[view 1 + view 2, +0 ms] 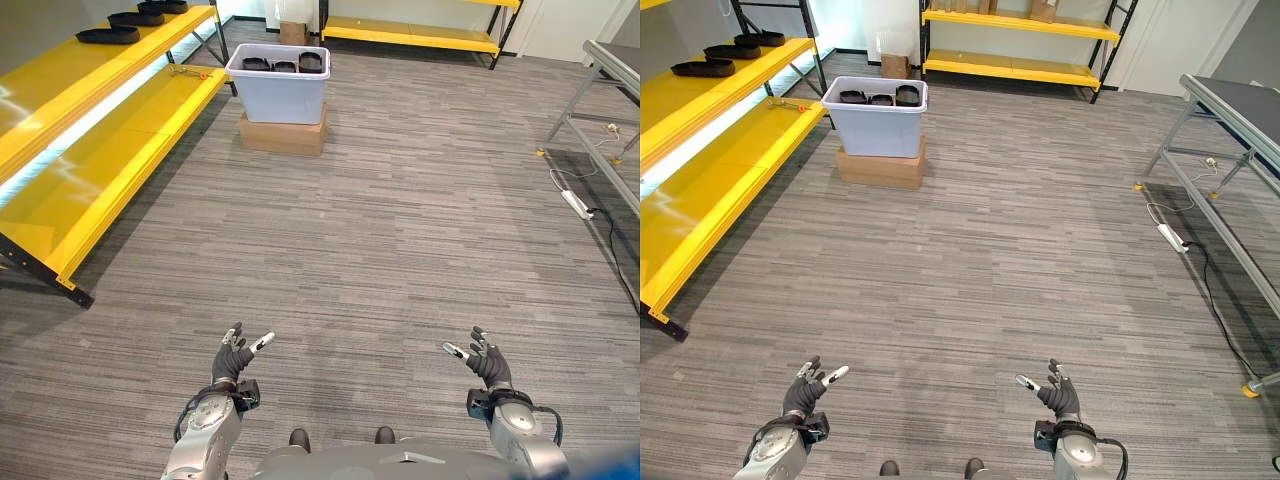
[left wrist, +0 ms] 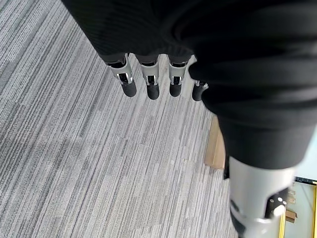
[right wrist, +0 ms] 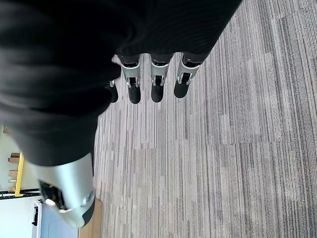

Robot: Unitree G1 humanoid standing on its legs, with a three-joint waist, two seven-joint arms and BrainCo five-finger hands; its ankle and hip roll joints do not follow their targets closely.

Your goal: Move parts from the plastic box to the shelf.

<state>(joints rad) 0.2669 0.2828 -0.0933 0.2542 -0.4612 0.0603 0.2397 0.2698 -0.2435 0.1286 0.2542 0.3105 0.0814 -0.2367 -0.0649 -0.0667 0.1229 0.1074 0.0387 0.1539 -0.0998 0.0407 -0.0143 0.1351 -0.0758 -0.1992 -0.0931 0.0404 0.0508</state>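
Far ahead of both sets of fingers, well apart from them across a wide stretch of grey floor (image 1: 400, 230), the plastic box (image 1: 280, 82) is sitting on a flat cardboard box (image 1: 282, 134), and the dark parts (image 1: 284, 65) are lying inside it along the rim, three of them showing. The left hand (image 1: 234, 360) and the right hand (image 1: 486, 362) are both hanging out in front with nothing in them, fingers loosely spread and the thumbs standing off to the inside; the wrist views are showing dark fingertips (image 2: 152, 90) hanging relaxed over bare floor, and the same for the right fingertips (image 3: 157, 93). So this is looking like the approach step, with nothing picked up yet. The yellow shelf (image 1: 110, 150) is running along beyond the left fingers, its long edge heading away toward the box, and a few dark trays (image 1: 108, 35) are already lying on its upper level, long sides lying across the shelf's run. The parts in the box are sitting side by side in a row across its width; they are too far off to tell which way each one is pointing. Next move, by my reckoning, is calling for a walk forward until the box comes under the fingers, then a reach down over the rim with the fingers apart. A second yellow shelf (image 1: 1015, 68) is standing against the far wall past the box.
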